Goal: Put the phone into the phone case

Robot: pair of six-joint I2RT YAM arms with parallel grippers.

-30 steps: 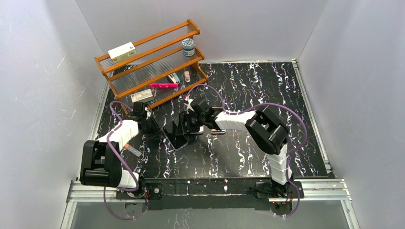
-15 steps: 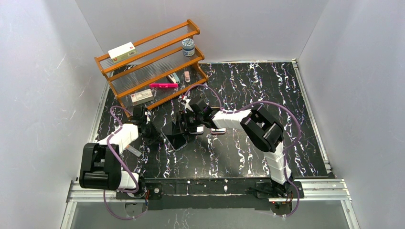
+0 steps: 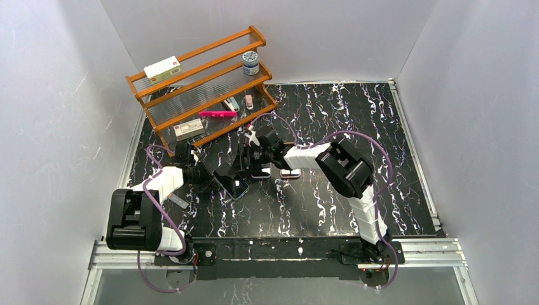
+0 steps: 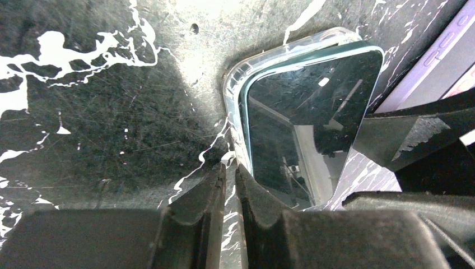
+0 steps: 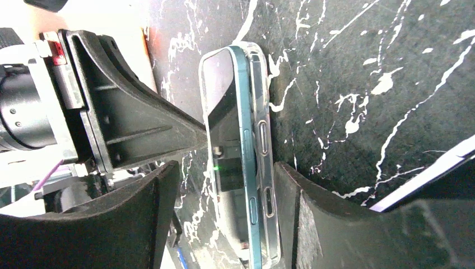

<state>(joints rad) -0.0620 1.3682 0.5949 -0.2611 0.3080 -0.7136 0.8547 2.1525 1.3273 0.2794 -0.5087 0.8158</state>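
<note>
The phone (image 4: 305, 112) has a dark screen and a teal frame, and it lies partly seated in the clear phone case (image 4: 235, 84), its side lifted out of the case wall. In the right wrist view the phone (image 5: 224, 129) and the case (image 5: 262, 112) stand between my right gripper's (image 5: 225, 167) open jaws. One finger touches the case's back and the other is apart from the screen. My left gripper (image 4: 231, 171) is shut on the case's near rim. From above, the phone (image 3: 235, 186) sits between the left gripper (image 3: 206, 176) and the right gripper (image 3: 245, 166).
A wooden rack (image 3: 203, 82) at the back left holds a box, a jar and a pink item. Another phone (image 3: 290, 173) lies just right of the grippers. A small grey item (image 3: 178, 201) lies by the left arm. White walls enclose the marbled table (image 3: 356, 127).
My left gripper's jaws have closed onto the case rim. The right gripper and the phone have shifted slightly left.
</note>
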